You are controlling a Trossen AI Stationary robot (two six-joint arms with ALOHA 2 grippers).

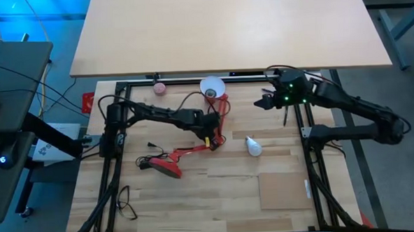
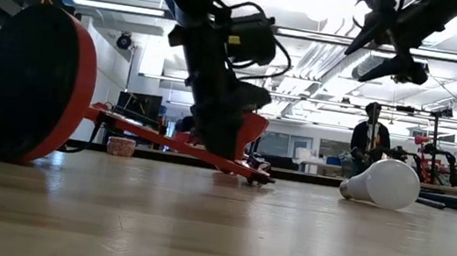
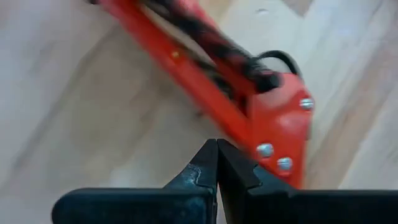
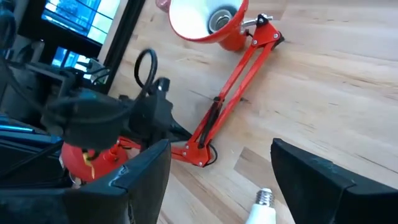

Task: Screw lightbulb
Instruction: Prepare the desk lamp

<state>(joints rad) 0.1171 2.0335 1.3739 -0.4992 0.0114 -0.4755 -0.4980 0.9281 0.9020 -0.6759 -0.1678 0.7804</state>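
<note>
From above, we see the small white pear-shaped lightbulb (image 1: 253, 146) lying on its side on the pale wooden tabletop (image 1: 279, 162), right of centre, with nothing touching it. Its long axis seems to run roughly far-left to near-right. The right gripper (image 1: 265, 102) hovers farther back and slightly right of the bulb, fingers spread wide around nothing; we judge it the nearer arm for a pick. The left gripper (image 1: 214, 124) sits to the bulb's left, at the jointed arm of the red desk lamp (image 1: 194, 150). The lamp's red cone shade (image 1: 213, 88) lies at the far edge, its white inside facing up.

At tabletop level, the bulb (image 2: 385, 184) rests on the wood at right, its screw base pointing left. The lamp's round red base (image 2: 35, 85) stands on edge at left, and the left arm comes down onto the red lamp arm between them.

The left wrist view shows the left fingers (image 3: 208, 165) pressed together, empty, just beside the lamp's red hinge bracket (image 3: 283, 124).

The right wrist view looks past widely parted fingers (image 4: 146, 174). The bulb's grey screw base (image 4: 263, 198) peeks in between them, and the shade (image 4: 208, 22) holds an empty socket, so the bulb has yet to be fetched.
</note>
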